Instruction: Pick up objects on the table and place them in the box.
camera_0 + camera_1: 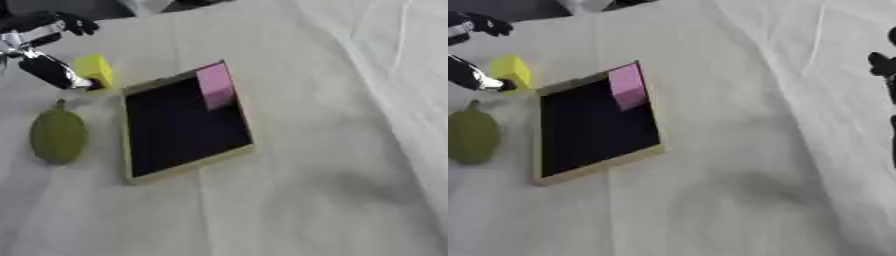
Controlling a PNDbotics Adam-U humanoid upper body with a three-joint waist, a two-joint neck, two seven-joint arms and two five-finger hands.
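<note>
Touching yellow block (94, 70), left robot hand (44, 55) fingertip, fingers spread, holding nothing

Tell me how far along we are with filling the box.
Done: the pink block is in the box, at its far corner. In hand: the left hand is at the yellow block beside the box; its fingers touch the block, but no grasp is visible. Left: that block and the green fruit on the cloth. The right hand shows at the right edge.
</note>
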